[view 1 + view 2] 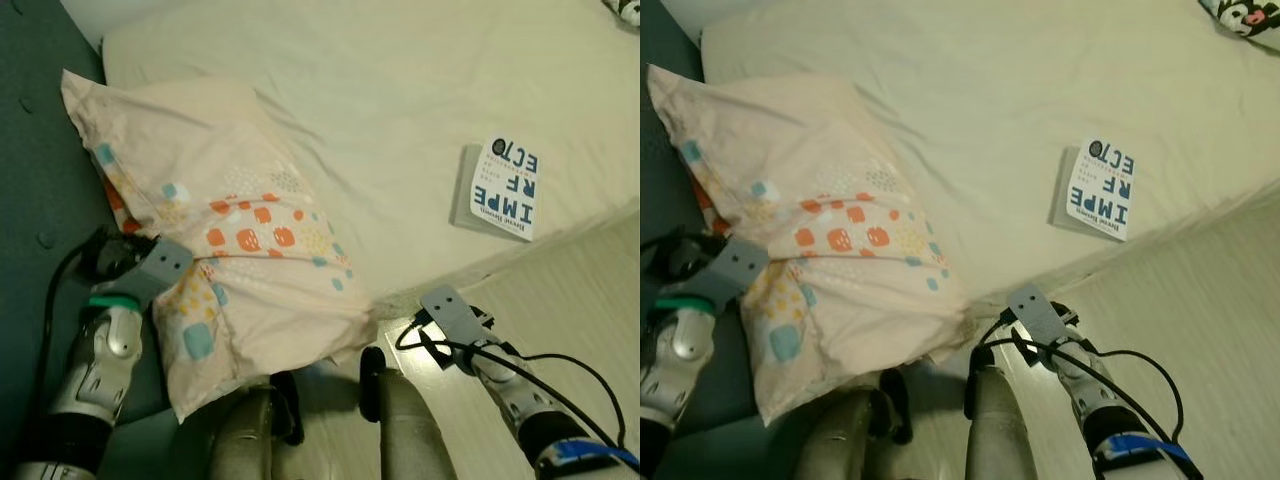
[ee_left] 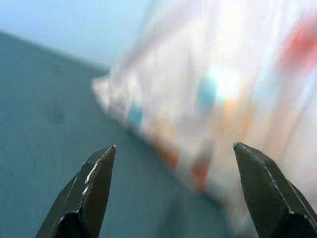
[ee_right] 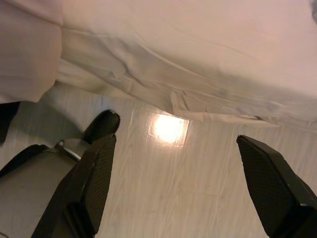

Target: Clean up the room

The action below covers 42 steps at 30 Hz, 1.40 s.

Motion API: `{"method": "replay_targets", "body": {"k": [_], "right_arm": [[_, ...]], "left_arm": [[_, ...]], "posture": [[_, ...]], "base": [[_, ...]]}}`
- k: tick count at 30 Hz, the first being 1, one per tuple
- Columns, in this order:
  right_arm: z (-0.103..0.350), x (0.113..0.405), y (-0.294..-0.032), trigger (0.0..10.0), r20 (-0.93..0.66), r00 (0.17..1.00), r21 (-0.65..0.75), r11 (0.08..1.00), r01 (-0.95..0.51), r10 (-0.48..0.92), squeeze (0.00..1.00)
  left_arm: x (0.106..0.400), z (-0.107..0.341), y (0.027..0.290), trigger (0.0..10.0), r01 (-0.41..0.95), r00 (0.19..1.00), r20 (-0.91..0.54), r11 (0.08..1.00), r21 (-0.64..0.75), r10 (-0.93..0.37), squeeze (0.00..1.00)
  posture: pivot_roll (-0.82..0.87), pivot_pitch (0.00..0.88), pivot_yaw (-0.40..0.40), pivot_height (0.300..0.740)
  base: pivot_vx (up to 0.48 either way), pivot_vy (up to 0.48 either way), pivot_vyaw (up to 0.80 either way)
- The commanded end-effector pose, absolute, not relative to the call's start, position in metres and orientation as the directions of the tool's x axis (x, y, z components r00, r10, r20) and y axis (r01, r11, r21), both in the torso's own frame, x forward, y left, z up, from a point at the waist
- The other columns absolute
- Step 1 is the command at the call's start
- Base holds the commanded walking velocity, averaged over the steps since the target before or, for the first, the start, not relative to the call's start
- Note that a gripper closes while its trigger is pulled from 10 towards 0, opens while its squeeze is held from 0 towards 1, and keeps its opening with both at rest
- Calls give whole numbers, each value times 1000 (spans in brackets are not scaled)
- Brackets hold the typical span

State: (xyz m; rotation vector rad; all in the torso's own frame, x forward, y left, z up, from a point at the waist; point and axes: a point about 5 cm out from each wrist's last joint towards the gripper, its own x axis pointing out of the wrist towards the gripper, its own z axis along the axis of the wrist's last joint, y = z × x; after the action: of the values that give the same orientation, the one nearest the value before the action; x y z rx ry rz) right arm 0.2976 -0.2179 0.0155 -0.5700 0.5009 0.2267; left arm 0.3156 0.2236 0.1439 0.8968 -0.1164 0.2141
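Note:
A pale pink pillow [image 1: 230, 250] with orange and teal patches lies on the left side of the cream bed [image 1: 380, 90], its lower end hanging over the bed's edge. A white book [image 1: 505, 190] with blue lettering rests on the sheet at the right, near the edge. My left gripper [image 2: 174, 146] is open beside the pillow's left edge, with nothing between its fingers; the pillow is blurred just ahead of it. My right gripper [image 3: 176, 137] is open low over the floor, facing the side of the bed, holding nothing.
A teal padded headboard [image 1: 40, 150] runs along the left. Pale wood floor [image 1: 570, 300] lies in front of the bed at the right. My own legs [image 1: 400, 420] stand close to the bed's edge. A pillow with a cartoon print lies at the far right corner.

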Motion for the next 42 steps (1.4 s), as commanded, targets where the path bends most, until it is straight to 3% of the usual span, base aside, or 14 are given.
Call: {"method": "replay_targets", "body": {"k": [1,2,4,5,9,11,13,17,25,27,31,42], "right_arm": [[4,290,-215,10000,-554,830,-445,819,-361,65,0],[5,291,-214,10000,-554,830,-446,819,-362,66,0],[6,292,-213,10000,-554,830,-446,819,-362,66,0],[6,294,-212,10000,-554,830,-446,819,-361,65,0],[7,296,-210,10000,-555,829,-446,819,-362,64,0],[6,297,-208,10000,-558,827,-447,816,-367,66,0],[6,297,-207,10000,-559,826,-447,814,-370,69,0],[6,297,-206,10000,-557,827,-443,815,-374,76,0],[5,296,-206,10000,-557,826,-446,810,-380,81,0],[5,294,-211,10000,-557,827,-450,811,-373,71,0],[4,292,-216,10000,-558,828,-454,814,-362,57,0],[3,292,-215,10000,-561,826,-452,817,-358,52,0]], "left_arm": [[315,144,191,10000,-103,985,174,754,648,-15,1000],[314,146,180,10000,-60,982,180,812,581,-56,294],[312,140,172,10000,-11,982,163,844,536,-90,294],[307,130,166,10000,24,984,138,852,524,-113,0],[298,107,163,10000,48,995,57,872,487,-86,0],[285,78,171,10000,14,999,-51,897,442,9,0],[269,45,186,10000,-54,976,-158,874,484,147,0],[255,15,201,10000,-130,924,-254,860,493,285,0],[249,-14,197,10000,-77,858,-415,875,479,303,0],[240,-30,195,10000,22,824,-493,852,523,281,0],[223,-46,209,10000,160,787,-544,756,635,291,0],[206,-31,290,10000,122,760,-452,580,805,468,0]], "posture": [[-95,257,107,740],[-95,257,107,740],[-91,246,105,740],[-92,241,106,740],[-87,227,100,740],[-76,217,97,740],[-75,217,98,740],[-79,218,92,740],[-117,241,95,740],[-130,250,101,740],[-133,254,104,740],[-106,246,109,740]], "base": [[0,0,0],[0,0,0],[0,0,0],[0,0,0],[0,0,0],[0,0,0],[0,0,0],[0,0,0],[0,0,0],[0,0,0],[0,0,0],[0,0,0]]}}
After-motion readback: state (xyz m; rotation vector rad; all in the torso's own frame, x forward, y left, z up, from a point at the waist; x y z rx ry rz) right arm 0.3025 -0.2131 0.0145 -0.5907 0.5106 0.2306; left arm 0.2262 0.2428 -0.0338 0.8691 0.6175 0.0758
